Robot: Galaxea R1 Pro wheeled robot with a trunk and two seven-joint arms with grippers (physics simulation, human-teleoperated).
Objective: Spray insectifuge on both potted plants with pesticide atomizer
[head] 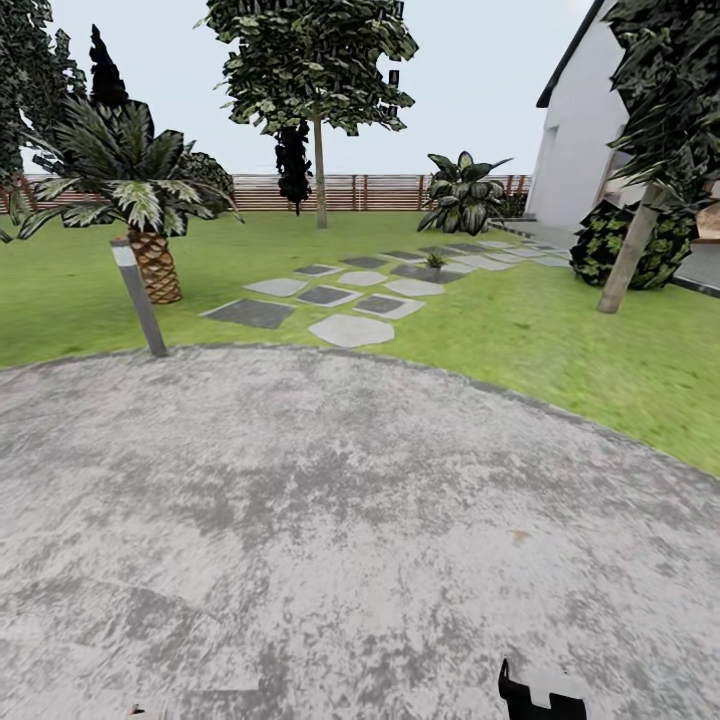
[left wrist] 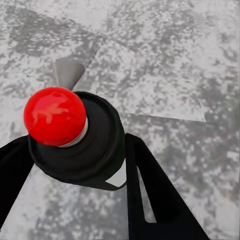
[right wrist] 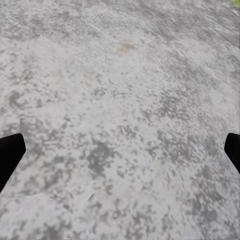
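In the left wrist view, my left gripper [left wrist: 77,162] is shut on the pesticide atomizer [left wrist: 97,132]. It is a dark round bottle seen end-on, with a red ball top and a pale band, and black fingers [left wrist: 150,175] press both its sides. It hangs over the grey patio. The right gripper [right wrist: 120,150] is open over bare paving, and its black tip also shows in the head view [head: 540,695]. One small potted plant [head: 435,260] sits far off among the stepping stones.
Around me is the grey mottled patio [head: 330,520], edged by lawn [head: 560,340]. A leaning lamp post [head: 140,300] and a palm [head: 150,220] stand front left. Stepping stones [head: 350,330] lead towards a large shrub [head: 462,192], the fence and the house at the right.
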